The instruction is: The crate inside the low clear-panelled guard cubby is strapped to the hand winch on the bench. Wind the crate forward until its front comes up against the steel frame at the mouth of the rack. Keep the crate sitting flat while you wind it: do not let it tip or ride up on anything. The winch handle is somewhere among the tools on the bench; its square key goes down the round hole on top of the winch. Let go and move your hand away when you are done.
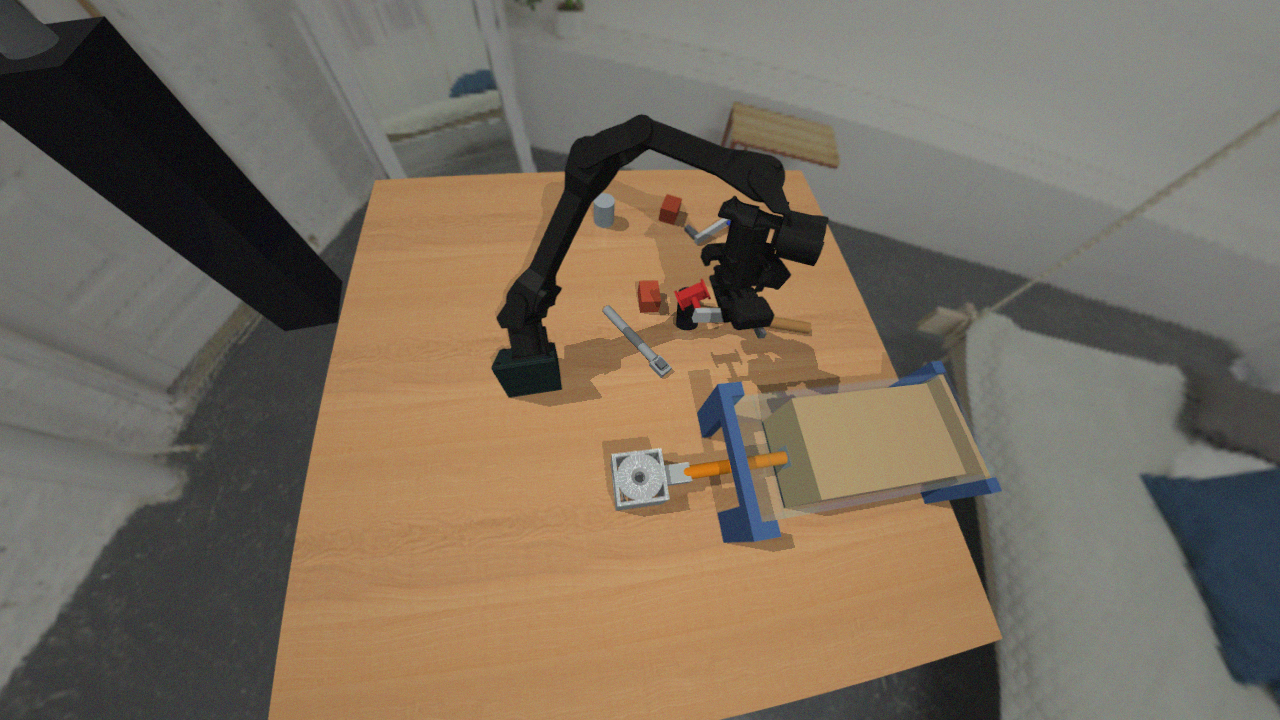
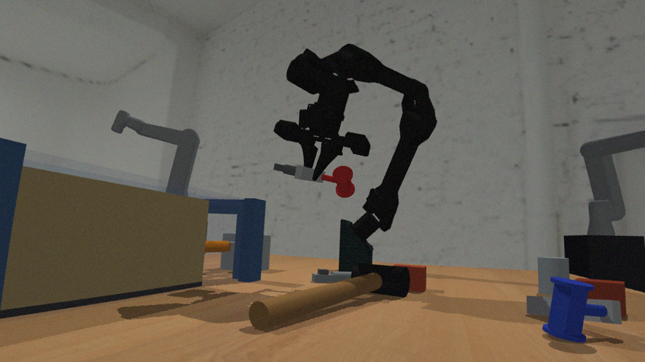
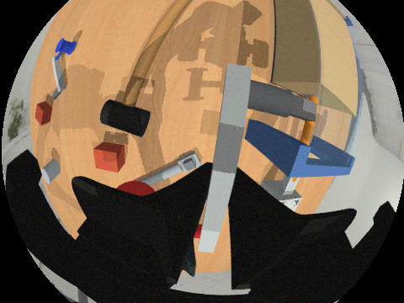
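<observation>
My gripper (image 2: 315, 173) (image 3: 220, 170) is shut on the grey bar of the red-knobbed winch handle (image 2: 304, 172) (image 3: 232, 139) (image 1: 707, 316), high above the bench near the mallet. The handle's dark key shaft (image 2: 284, 169) (image 3: 269, 98) sticks out sideways, tilted. The red knob (image 1: 691, 295) (image 2: 343, 180) is at the bar's other end. The winch (image 1: 641, 472) (image 3: 290, 203) has its round top hole bare. An orange strap (image 1: 707, 468) (image 3: 308, 131) runs to the tan crate (image 1: 877, 438) (image 2: 103, 236), which sits flat, its front back from the blue frame (image 1: 739, 452) (image 2: 251, 239) (image 3: 299, 162).
A mallet (image 1: 792, 325) (image 2: 322, 299) (image 3: 125, 119), a wrench (image 1: 637, 340) (image 3: 164, 173) and a red block (image 1: 648, 296) (image 3: 109, 156) lie below. A blue-knobbed handle (image 2: 567, 308) (image 3: 66, 46), another red block (image 1: 670, 208) and a grey cylinder (image 1: 604, 210) are farther back.
</observation>
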Available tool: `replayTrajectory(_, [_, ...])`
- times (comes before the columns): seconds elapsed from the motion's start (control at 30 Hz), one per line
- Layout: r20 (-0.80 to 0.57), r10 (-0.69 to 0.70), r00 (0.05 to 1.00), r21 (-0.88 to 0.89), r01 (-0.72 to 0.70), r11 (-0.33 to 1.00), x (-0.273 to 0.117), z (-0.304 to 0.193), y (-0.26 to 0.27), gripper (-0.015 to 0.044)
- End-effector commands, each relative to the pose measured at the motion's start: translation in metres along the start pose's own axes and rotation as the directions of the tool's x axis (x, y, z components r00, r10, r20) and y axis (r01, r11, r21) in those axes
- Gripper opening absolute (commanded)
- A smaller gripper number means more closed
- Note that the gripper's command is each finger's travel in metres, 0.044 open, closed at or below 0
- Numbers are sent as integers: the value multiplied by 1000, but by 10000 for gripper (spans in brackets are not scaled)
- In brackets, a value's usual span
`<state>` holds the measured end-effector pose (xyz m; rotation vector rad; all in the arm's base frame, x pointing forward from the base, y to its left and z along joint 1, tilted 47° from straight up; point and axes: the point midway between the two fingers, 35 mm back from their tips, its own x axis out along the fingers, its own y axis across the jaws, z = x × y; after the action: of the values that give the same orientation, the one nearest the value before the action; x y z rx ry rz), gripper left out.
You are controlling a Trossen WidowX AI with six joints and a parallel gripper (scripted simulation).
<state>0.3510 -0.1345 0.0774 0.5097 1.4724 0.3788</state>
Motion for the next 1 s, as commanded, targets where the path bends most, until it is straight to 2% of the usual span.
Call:
replayTrajectory(0.0, [-5,-3,1000,169,4,986,1,-7,-19,0])
replayTrajectory(0.2, [-17,0,1000,429,7,903,6,-18,-48,0])
replayTrajectory(0.43, [-36,2,999,691,23,723,12,-35,-81,0])
replayTrajectory(0.7, [-47,22,999,901,33,432,20,-55,-113,0])
replayTrajectory(0.97, [-54,48,997,995,49,87,28,-77,-142,0])
